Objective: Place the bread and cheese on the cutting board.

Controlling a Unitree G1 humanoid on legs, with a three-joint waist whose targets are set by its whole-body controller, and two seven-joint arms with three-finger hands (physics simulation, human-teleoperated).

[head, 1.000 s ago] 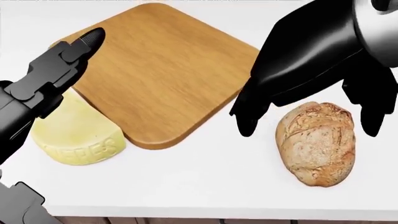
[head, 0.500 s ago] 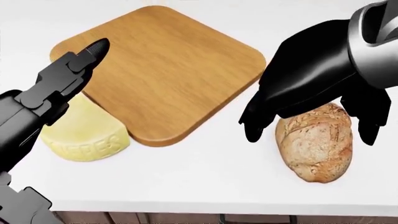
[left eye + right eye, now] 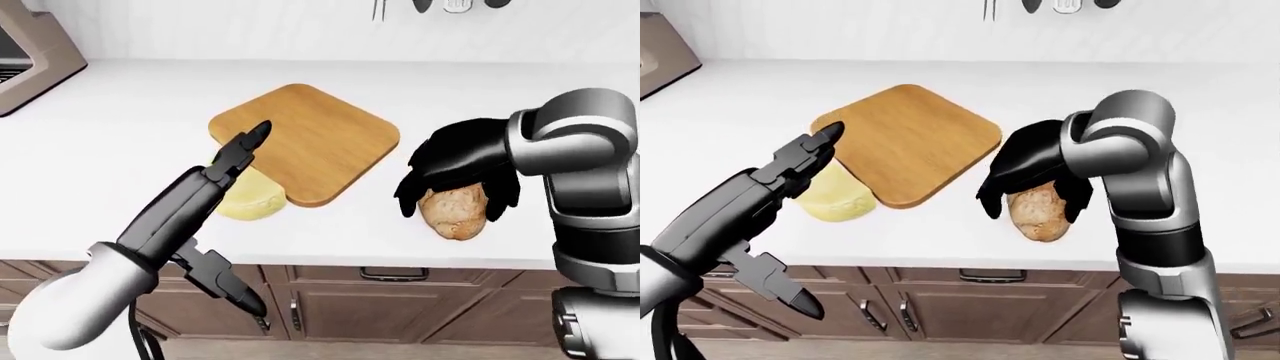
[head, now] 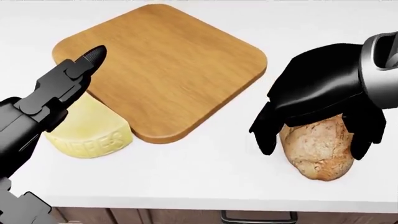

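A wooden cutting board (image 4: 162,65) lies on the white counter (image 4: 186,177), bare. A pale yellow cheese wedge (image 4: 93,133) lies against its lower left edge. A brown bread loaf (image 4: 318,151) lies right of the board. My right hand (image 4: 314,123) is open, its black fingers (image 4: 266,133) spread over the loaf's top and down both sides. My left hand (image 4: 59,86) is open, fingers straight, hovering over the cheese and the board's left edge.
An appliance (image 3: 30,56) stands at the counter's top left in the left-eye view. Utensils (image 3: 440,6) hang on the wall above. Brown cabinet drawers with handles (image 3: 390,274) run below the counter edge.
My right hand has come down over the bread, fingers now straddling the loaf. My left hand has barely moved. The view has shifted slightly.
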